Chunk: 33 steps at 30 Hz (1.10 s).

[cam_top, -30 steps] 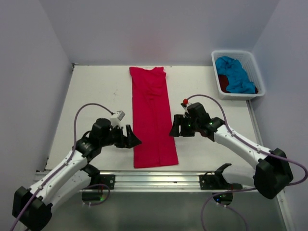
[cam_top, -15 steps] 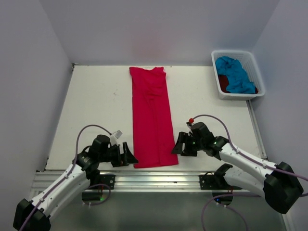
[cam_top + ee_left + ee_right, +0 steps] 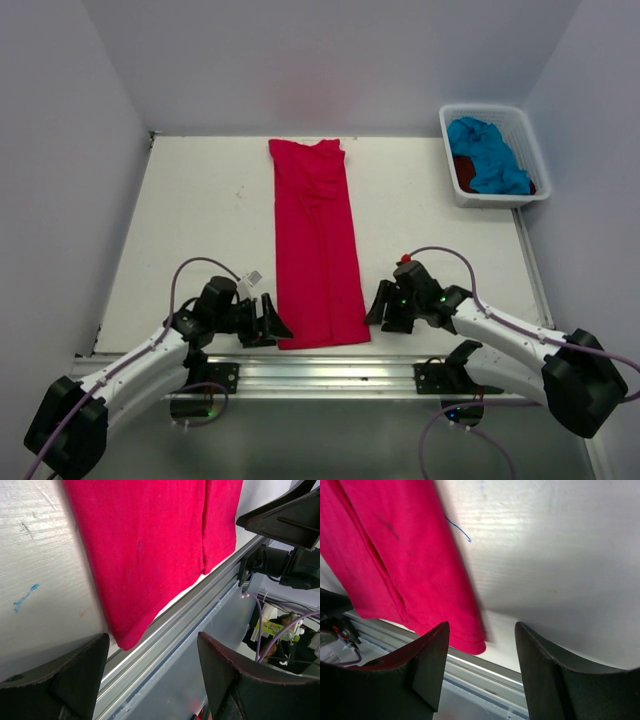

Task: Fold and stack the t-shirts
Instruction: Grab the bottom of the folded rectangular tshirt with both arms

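Observation:
The bright red-pink t-shirt (image 3: 317,240) lies folded into a long narrow strip down the middle of the table, collar end far, hem near. My left gripper (image 3: 276,322) is open at the hem's near left corner (image 3: 125,637), which sits between its fingers. My right gripper (image 3: 375,305) is open at the hem's near right corner (image 3: 472,645). Neither holds cloth. The turquoise blue t-shirt (image 3: 488,152) lies crumpled in the basket, with the dark red t-shirt (image 3: 463,170) under it, mostly hidden.
The white plastic basket (image 3: 526,130) stands at the far right of the table. An aluminium rail (image 3: 330,368) runs along the table's near edge, just beyond the shirt's hem. White walls close in the left, back and right sides.
Both grippers have moved toward the near edge, from beside the shirt's middle to its two hem corners, and closed in slightly on the cloth. The shirt has not moved.

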Tool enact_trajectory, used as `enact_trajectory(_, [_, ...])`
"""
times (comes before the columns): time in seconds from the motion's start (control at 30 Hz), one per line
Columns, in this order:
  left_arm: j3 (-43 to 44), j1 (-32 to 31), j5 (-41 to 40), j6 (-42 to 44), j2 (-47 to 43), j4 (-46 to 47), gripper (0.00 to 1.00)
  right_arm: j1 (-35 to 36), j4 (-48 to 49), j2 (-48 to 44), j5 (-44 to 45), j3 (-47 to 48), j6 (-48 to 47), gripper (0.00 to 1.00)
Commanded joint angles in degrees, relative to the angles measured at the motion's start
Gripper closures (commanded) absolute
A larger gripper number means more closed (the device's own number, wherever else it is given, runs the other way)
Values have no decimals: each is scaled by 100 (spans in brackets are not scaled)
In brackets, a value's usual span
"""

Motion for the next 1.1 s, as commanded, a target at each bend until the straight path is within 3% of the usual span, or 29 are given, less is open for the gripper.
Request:
enact_trajectory(0.0, [-243,-129,-416,15,217,-43,24,79,-225,6,202,-193,434,41])
enact_trajectory(0.3, [-331,-226,-548,-160,191,-281,34,202,47,-100,115,-597,865,51])
enact_trajectory(0.63, [-384,-375,-680,-328,629,27,38,439,284,49,-44,-729,1217,53])
enact_trajectory(0.8, [-393,-480,-671,-407,867,299,45,624,469,225,-62,-738,1384,62])
enact_trajectory(0.9, [-358,-507,-706,-381,798,194,56,694,425,182,9,-695,1419,86])
enact_trajectory(0.97, [-331,-507,-759,-380,701,55,73,703,294,68,53,-651,1402,100])
enact_trajectory(1.07, [-226,-507,-855,-389,446,-200,95,694,65,-99,149,-501,1314,100])
